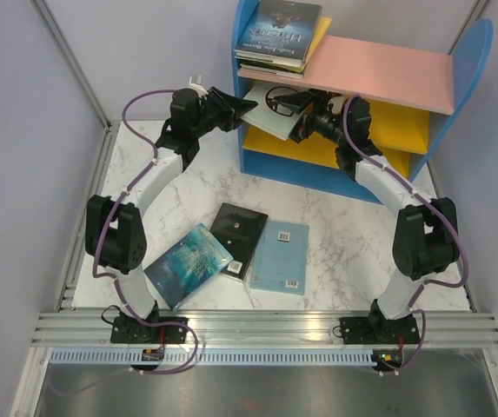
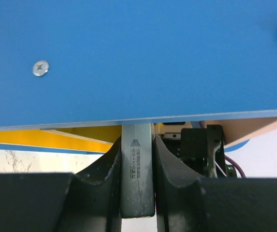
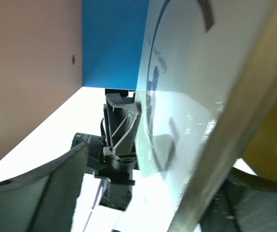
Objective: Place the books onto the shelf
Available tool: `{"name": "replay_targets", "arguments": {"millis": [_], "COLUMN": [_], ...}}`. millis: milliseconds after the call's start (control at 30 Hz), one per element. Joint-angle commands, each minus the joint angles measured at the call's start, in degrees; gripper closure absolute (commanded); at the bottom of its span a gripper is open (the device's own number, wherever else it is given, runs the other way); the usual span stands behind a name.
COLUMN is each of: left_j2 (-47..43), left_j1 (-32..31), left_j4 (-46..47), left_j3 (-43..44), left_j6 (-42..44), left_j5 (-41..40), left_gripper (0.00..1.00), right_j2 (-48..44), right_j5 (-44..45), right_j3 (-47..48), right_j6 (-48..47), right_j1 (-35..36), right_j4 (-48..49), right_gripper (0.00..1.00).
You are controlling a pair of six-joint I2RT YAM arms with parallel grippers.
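A white book (image 1: pixel 273 122) hangs tilted in the shelf's (image 1: pixel 379 74) middle tier, between my two grippers. My left gripper (image 1: pixel 247 106) reaches in past the shelf's blue side panel (image 2: pixel 153 58) and is shut on the book's grey spine (image 2: pixel 137 193); its jaws (image 2: pixel 137 145) press both faces. My right gripper (image 1: pixel 305 124) stands open, its fingers wide apart round the book's white cover (image 3: pixel 191 87), which leans toward the right finger. The right wrist view also shows the left gripper (image 3: pixel 120 125) on the book's far edge. Several books (image 1: pixel 279 35) lie stacked on the pink top board.
Three books lie flat on the marble table in front of the shelf: a teal-blue one (image 1: pixel 188 263), a black one (image 1: pixel 238 230) partly under it, and a pale blue one (image 1: pixel 281 254). Grey walls close in the table on both sides.
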Motion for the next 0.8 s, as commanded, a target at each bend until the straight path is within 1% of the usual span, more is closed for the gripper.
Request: {"name": "replay_targets", "arguments": {"millis": [0,100,167,300,333,433,567,700,767], "left_j2": [1.5,1.8,1.8,2.0,2.0,1.6,1.2,1.6,2.3], "left_j1": [0.0,-0.1,-0.2,-0.9,-1.0,-1.5,-2.0,-3.3,-4.4], "left_j4": [-3.1,-4.3,-4.9,-5.9,-6.2,-7.4,-8.5,-10.4,-13.8], "left_j3": [2.0,2.7,2.6,2.4,2.3,1.8,0.3,1.4,2.7], "left_j6": [3.0,2.8,2.6,1.4,1.3,0.4,-2.7,-5.0,-5.8], "left_j5": [-8.2,-10.2,-11.7,-15.2,-15.7,-18.4,-22.9,-29.6,-31.9], "left_gripper": [0.98,0.98,0.98,0.98,0.98,0.98,0.98,0.98,0.98], "right_j2": [-5.0,-8.6,-12.9,-21.5,-22.9,-27.1,-31.0,-33.8,-34.5], "right_j5": [-4.5,-4.6,-4.7,-4.7,-4.7,-4.6,-4.4,-4.5,-4.3], "right_j3": [0.9,-2.6,-6.9,-14.8,-17.8,-22.6,-26.0,-27.1,-27.7], "right_j6": [-8.6,-10.8,-11.9,-12.6,-12.7,-12.9,-13.4,-13.9,-14.1], "right_j1": [0.2,0.1,0.2,0.3,0.2,0.2,0.2,0.2,0.2], "right_j4": [-8.4,-12.5,-14.2,-16.7,-16.8,-18.0,-20.0,-21.8,-22.6], "right_gripper": [0.02,0.02,0.02,0.02,0.02,0.02,0.02,0.02,0.02]}}
